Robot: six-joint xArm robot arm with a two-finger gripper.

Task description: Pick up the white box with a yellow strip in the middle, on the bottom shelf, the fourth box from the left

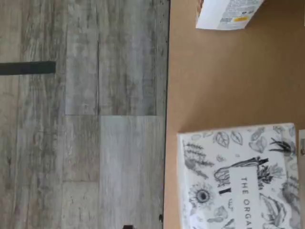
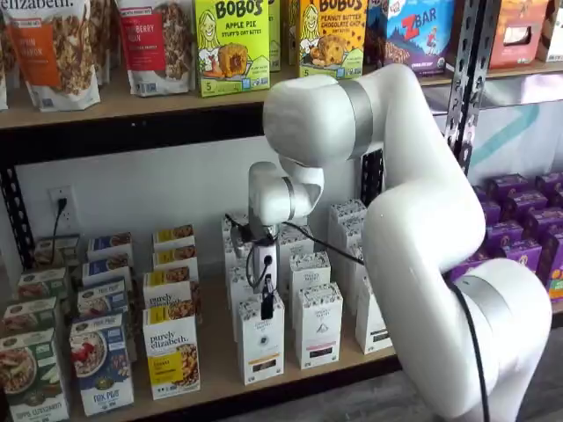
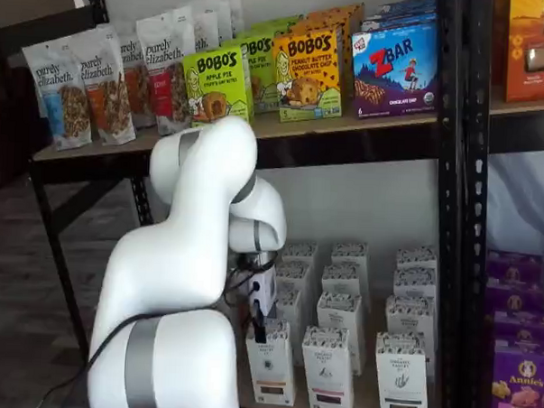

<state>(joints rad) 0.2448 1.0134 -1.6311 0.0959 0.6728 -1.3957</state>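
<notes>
The white box (image 2: 261, 341) stands at the front of the bottom shelf (image 2: 220, 380), right of a purely elizabeth box; a thin band crosses its lower front. It also shows in the other shelf view (image 3: 271, 365). My gripper (image 2: 266, 303) hangs just above the box's front top edge, fingers pointing down and side-on, so only a dark finger (image 3: 259, 330) shows. The jaws stand open and hold nothing. In the wrist view a white carton top with dark leaf drawings (image 1: 238, 181) lies close below, on the tan board (image 1: 224, 86).
Like white cartons (image 2: 318, 325) stand in rows to the right and behind. Purely elizabeth (image 2: 171, 352) and Fox Run boxes (image 2: 101, 362) fill the left. Purple boxes (image 2: 519, 229) sit far right. Grey plank floor (image 1: 86, 119) lies past the shelf's edge. The upper shelf (image 2: 132, 105) holds bags and Bobo's boxes.
</notes>
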